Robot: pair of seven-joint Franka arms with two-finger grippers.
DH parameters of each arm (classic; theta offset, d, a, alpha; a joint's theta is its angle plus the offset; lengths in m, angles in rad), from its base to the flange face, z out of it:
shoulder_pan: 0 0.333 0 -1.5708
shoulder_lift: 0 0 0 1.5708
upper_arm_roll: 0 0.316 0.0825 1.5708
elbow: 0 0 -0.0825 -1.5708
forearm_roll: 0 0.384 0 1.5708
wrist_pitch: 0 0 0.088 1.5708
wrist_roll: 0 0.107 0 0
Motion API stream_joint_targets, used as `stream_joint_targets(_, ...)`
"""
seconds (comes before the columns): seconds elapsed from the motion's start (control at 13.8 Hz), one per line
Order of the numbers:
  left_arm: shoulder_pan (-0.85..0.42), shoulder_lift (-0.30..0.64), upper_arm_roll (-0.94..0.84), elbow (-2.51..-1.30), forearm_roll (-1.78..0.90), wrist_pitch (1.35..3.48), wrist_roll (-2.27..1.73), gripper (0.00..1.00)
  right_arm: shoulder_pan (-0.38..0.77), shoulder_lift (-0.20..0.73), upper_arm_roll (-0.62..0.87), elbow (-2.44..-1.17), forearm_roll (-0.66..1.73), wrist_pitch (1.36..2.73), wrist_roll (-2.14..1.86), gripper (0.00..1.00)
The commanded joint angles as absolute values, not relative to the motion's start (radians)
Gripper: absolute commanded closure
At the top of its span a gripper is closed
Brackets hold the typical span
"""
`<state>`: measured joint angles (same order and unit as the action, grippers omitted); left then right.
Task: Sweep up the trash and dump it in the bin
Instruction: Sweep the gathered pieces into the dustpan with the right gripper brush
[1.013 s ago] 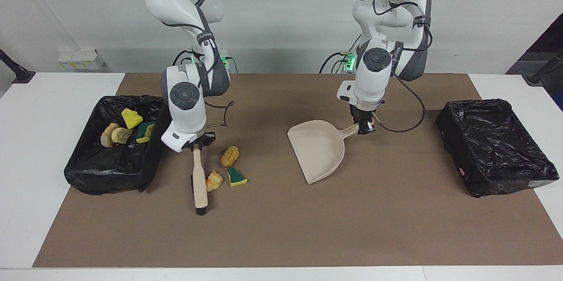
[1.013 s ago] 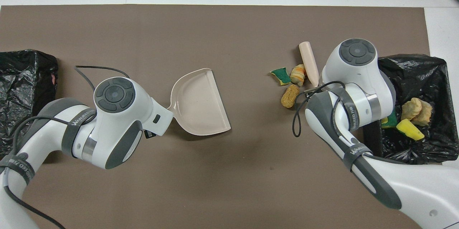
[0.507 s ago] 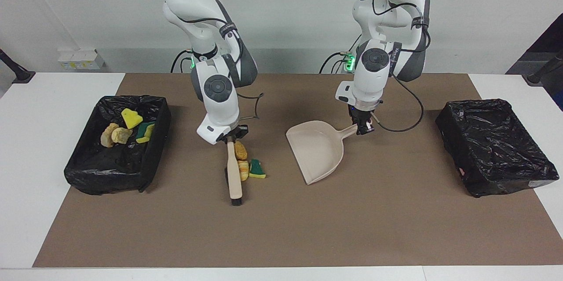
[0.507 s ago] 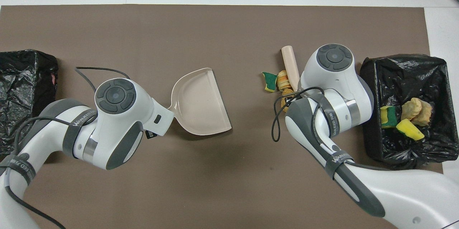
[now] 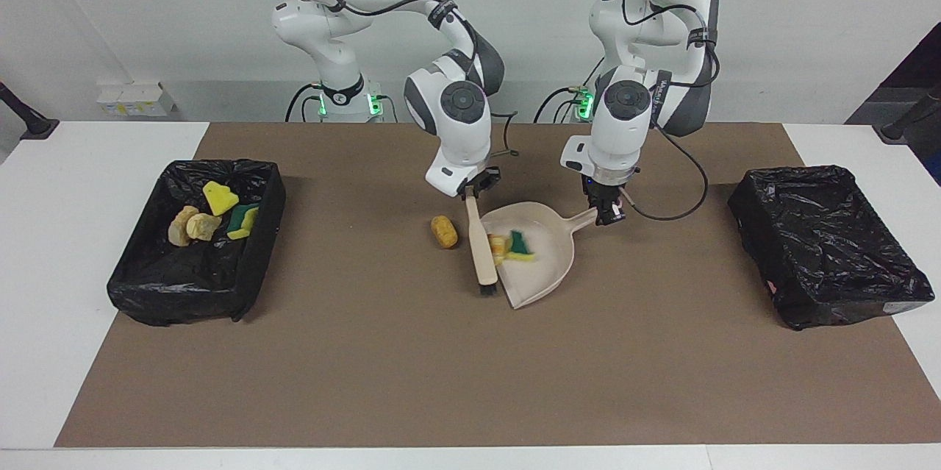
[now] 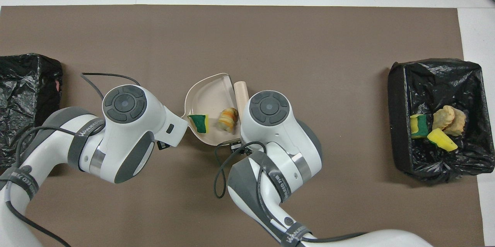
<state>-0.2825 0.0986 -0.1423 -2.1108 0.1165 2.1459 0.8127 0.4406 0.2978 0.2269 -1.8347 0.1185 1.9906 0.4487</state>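
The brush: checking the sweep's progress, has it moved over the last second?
Yes. The brush, held in the right hand, has swept away from the bin holding trash to the dustpan mouth.

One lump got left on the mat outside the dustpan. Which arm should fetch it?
Right. Its gripper holds the brush, and the lump lies just beside it. The left gripper is busy holding the dustpan.
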Motion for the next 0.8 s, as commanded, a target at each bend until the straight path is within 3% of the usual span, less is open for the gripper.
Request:
stream_joint_targets(0.0,-0.298,0.075,-0.130,-2.141,0.104,2.177,0.790,1.00,0.462,0.261,0.227,-1.839,0.153,1.987,0.498,1.00)
stream_joint_targets(0.29,-0.298,0.077,-0.130,-2.141,0.104,2.178,0.790,1.00,0.405,0.141,0.222,-1.867,0.152,1.873,0.488,1.00)
stream_joint_targets(0.72,-0.299,0.074,-0.130,-2.143,0.104,2.171,0.822,1.00,0.299,-0.027,0.215,-2.130,0.025,1.842,0.499,1.00)
